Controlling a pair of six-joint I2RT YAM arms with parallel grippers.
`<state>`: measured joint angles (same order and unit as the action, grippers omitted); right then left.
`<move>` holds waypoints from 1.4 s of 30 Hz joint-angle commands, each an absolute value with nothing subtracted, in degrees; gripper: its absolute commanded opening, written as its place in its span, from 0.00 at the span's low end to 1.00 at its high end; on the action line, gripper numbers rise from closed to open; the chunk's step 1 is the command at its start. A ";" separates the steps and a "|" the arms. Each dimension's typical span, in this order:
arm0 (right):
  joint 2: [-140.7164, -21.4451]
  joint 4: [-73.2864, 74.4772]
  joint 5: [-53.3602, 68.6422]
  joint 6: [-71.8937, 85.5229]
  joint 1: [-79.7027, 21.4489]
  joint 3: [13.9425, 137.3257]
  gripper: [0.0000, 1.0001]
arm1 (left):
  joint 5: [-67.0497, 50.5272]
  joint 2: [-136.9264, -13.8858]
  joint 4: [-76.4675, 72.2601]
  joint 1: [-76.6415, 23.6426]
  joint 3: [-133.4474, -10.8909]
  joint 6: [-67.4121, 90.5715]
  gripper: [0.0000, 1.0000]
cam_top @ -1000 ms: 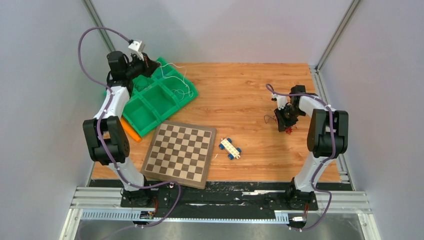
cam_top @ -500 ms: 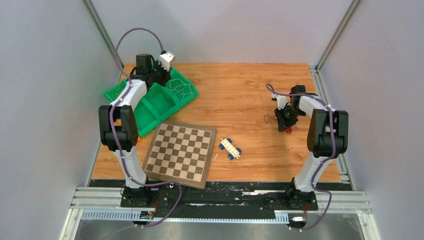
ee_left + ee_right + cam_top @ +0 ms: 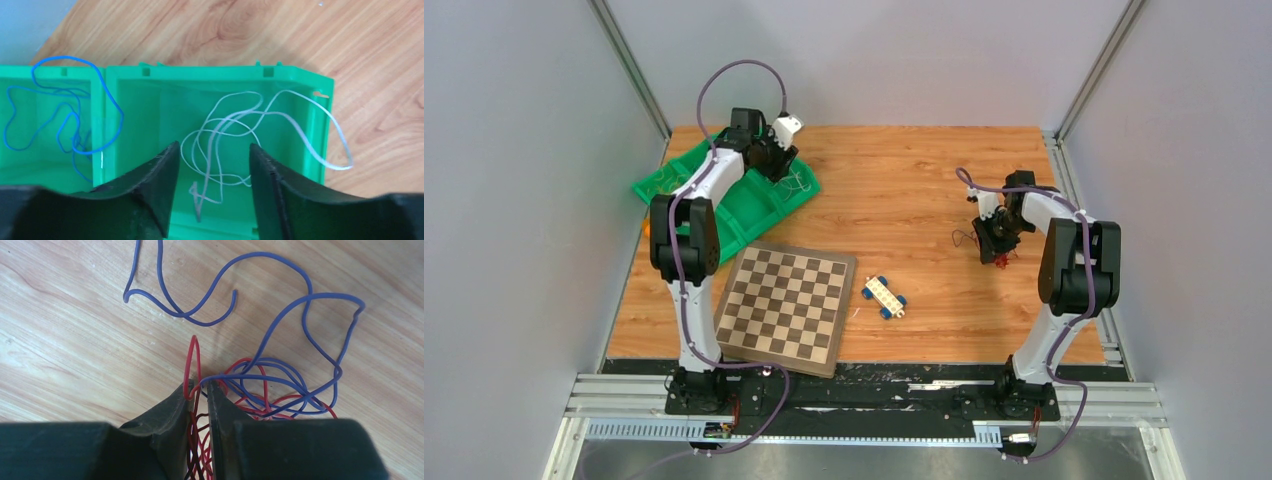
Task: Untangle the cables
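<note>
My left pincer (image 3: 212, 150) hangs with its jaws apart, gripping nothing, over a green tray (image 3: 210, 72) compartment where the white cable (image 3: 227, 120) lies coiled, one loop draped over the wall. The blue cable (image 3: 65, 112) lies in the neighbouring compartment. My right pincer (image 3: 200, 387) is clamped on the red and purple cables (image 3: 265, 385), tangled on the table (image 3: 75, 340).

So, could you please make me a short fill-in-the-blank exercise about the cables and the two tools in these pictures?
1. The white cable lies inside a ____ tray.
2. The left tool hangs ____ above the white cable, holding nothing.
3. The red cable is pinched by the tool of the ____ arm.

Missing words: green; open; right.
</note>
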<state>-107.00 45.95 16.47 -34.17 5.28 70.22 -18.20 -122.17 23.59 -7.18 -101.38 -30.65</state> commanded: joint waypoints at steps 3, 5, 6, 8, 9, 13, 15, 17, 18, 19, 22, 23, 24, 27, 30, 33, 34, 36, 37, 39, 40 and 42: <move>-106.29 47.52 16.70 -34.44 5.01 69.55 0.20 | -25.84 -108.65 22.51 -6.40 -95.92 -28.36 0.75; -106.26 47.51 17.14 -34.40 5.00 69.73 0.20 | -26.95 -106.71 23.04 -6.40 -95.70 -27.12 0.76; -106.17 47.48 17.36 -34.40 5.01 69.82 0.20 | -27.22 -106.40 24.19 -6.41 -96.54 -26.57 0.76; -106.02 47.51 17.93 -34.59 5.01 70.02 0.20 | -27.65 -105.76 25.62 -6.34 -97.51 -25.43 0.76; -105.93 47.56 18.30 -34.64 4.99 70.09 0.19 | -27.76 -105.32 25.95 -6.33 -97.75 -24.90 0.76; -105.12 48.11 20.48 -35.15 5.00 70.09 0.16 | -31.31 -103.91 26.72 -5.79 -98.27 -23.00 0.74; -104.54 48.36 21.40 -35.18 5.00 69.91 0.14 | -35.33 -103.88 31.67 -5.71 -99.00 -24.86 0.68; -104.05 48.59 22.10 -35.22 4.92 69.66 0.13 | -36.62 -104.40 35.16 -6.21 -99.23 -26.54 0.65; -103.86 48.72 22.26 -35.11 4.92 69.60 0.13 | -35.94 -104.63 36.04 -6.56 -99.01 -26.85 0.64; -103.71 48.82 22.53 -35.03 4.92 69.53 0.13 | -35.42 -105.35 37.16 -6.66 -98.90 -26.99 0.63; -103.26 49.21 23.51 -34.86 4.92 69.73 0.13 | -31.40 -107.51 37.91 -6.85 -98.45 -24.62 0.64; -103.15 49.42 24.03 -34.81 4.84 69.88 0.13 | -30.42 -108.57 37.32 -6.85 -98.36 -23.96 0.65; -102.90 49.70 24.53 -34.79 4.84 70.02 0.13 | -28.39 -109.04 36.54 -6.85 -97.85 -22.64 0.67; -102.65 50.25 25.21 -34.40 4.51 70.46 0.13 | -25.29 -111.74 33.31 -7.04 -97.85 -20.59 0.67; -102.72 50.77 25.31 -34.12 4.15 70.97 0.13 | -23.57 -116.10 33.55 -7.21 -101.15 -18.64 0.63; -102.43 51.26 25.78 -33.93 4.05 71.45 0.13 | -23.23 -119.21 34.53 -7.33 -104.53 -17.61 0.57; -102.40 51.51 26.44 -33.81 3.97 71.72 0.12 | -23.17 -120.44 34.47 -7.31 -105.04 -16.84 0.51; -102.07 51.94 27.98 -33.75 3.75 72.07 0.12 | -23.01 -122.31 34.64 -7.30 -107.07 -15.50 0.41; -101.97 52.05 28.72 -33.76 3.51 72.27 0.11 | -23.05 -122.90 34.77 -7.30 -108.70 -15.01 0.37; -101.87 52.35 30.05 -33.67 2.85 72.67 0.09 | -22.34 -124.43 34.59 -7.26 -110.80 -15.08 0.26; -101.74 52.45 30.73 -33.71 2.44 73.03 0.08 | -21.80 -125.31 34.00 -7.29 -111.25 -15.19 0.17; -101.54 52.73 32.49 -33.79 1.57 73.62 0.06 | -19.96 -126.22 33.34 -7.25 -112.52 -15.61 0.05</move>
<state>-104.66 51.90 27.20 -33.93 3.20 70.65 -22.33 -125.29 35.38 -7.05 -108.18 -16.69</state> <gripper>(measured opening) 0.078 0.116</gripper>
